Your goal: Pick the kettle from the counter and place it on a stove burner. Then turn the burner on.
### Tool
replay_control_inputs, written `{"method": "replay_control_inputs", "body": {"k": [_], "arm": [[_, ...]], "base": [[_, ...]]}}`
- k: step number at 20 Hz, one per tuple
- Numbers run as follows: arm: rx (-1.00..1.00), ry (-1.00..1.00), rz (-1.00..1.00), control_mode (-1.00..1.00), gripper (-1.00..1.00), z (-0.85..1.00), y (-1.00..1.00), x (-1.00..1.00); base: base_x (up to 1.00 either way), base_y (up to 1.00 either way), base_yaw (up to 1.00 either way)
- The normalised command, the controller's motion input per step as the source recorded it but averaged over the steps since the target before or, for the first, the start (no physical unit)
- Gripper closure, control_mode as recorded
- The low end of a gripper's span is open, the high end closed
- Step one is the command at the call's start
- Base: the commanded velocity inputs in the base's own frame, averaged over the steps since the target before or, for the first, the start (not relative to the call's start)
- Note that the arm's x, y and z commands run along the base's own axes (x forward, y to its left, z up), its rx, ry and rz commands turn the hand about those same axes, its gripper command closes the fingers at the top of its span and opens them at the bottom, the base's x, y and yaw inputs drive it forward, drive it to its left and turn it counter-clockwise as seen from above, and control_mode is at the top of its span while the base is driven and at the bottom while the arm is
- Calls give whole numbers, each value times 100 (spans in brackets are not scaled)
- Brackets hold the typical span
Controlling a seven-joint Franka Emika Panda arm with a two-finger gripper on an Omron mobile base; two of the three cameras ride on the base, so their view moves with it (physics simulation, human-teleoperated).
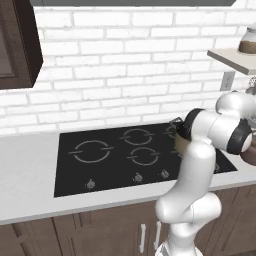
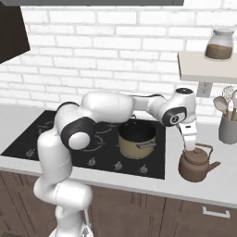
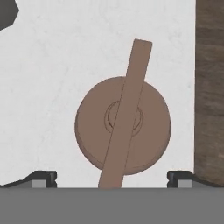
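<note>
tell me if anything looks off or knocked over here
Nothing stands out. The kettle sits upright on the counter right of the cooktop, the pot stands level on the glass, and the open gripper hangs just above the kettle's handle.

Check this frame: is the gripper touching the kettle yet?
Apart. In the hand view the open gripper has both fingertips wide of the kettle, with bare counter between each tip and its body.

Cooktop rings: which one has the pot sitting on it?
The right-hand ring nearest the counter's free end, under the big tan pot with dark inside. The other grey rings on the flat black glass cooktop, including the largest broken-arc ring, are bare.
</note>
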Motion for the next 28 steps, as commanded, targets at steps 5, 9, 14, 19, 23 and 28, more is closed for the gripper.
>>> {"method": "replay_control_inputs", "body": {"k": [5,9,14,19,23,28], "arm": [[0,0,-2,-100,-100,-10,-19,7],[0,0,-3,-100,-100,-12,-21,5],[0,0,-3,-100,-100,-12,-11,7],[0,0,-5,-100,100,-6,0,0],[0,0,-4,-100,100,-1,0,11],[0,0,0,-100,100,0,0,-3]], "base": [[0,0,0],[0,0,0],[0,0,0],[0,0,0],[0,0,0],[0,0,0]]}}
